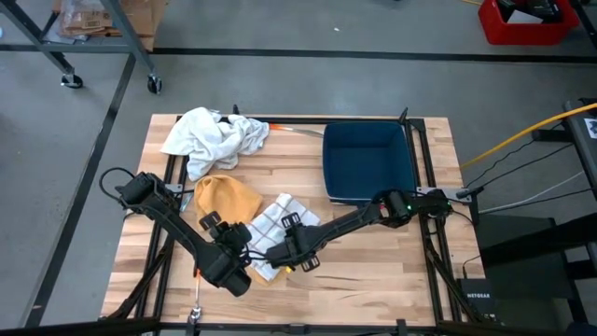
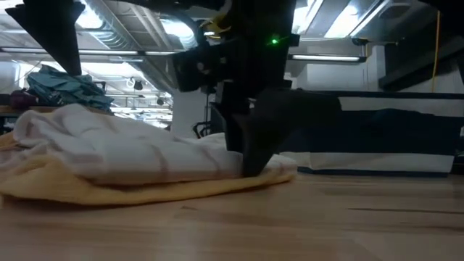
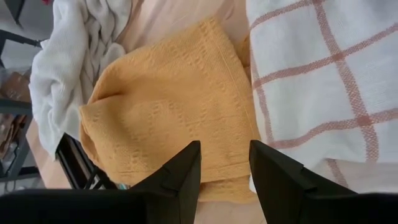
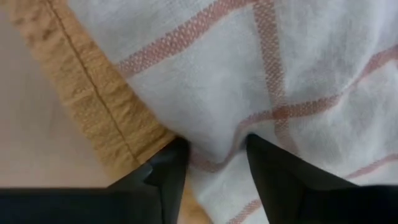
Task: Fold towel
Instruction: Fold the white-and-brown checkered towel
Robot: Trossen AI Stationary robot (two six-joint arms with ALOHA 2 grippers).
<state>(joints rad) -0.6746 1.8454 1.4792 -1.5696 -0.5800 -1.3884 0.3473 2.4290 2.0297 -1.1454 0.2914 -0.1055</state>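
Observation:
A white towel with red checks (image 1: 280, 224) lies partly over a yellow towel (image 1: 227, 199) at the table's middle. The white towel also shows in the right wrist view (image 4: 298, 74), and the yellow towel in the left wrist view (image 3: 168, 106). My right gripper (image 4: 216, 146) is open, its tips down on the checked towel near the edge that overlaps the yellow towel's hem (image 4: 93, 93). It also shows in the high view (image 1: 284, 245) and the low view (image 2: 254, 163). My left gripper (image 3: 225, 158) is open well above the towels, and also shows in the high view (image 1: 224, 235). My right gripper stands with both fingertips (image 4: 171, 155) on the checked towel close to its edge (image 4: 211, 134), coming from above and pointing down. A strip of cloth lies between the open fingers. The towel lies flat on the yellow towel and the table.
A crumpled plain white towel (image 1: 213, 138) lies at the far left of the table. A dark blue tray (image 1: 368, 161) stands at the far right. Bare wood (image 1: 373, 271) lies along the near right of the table.

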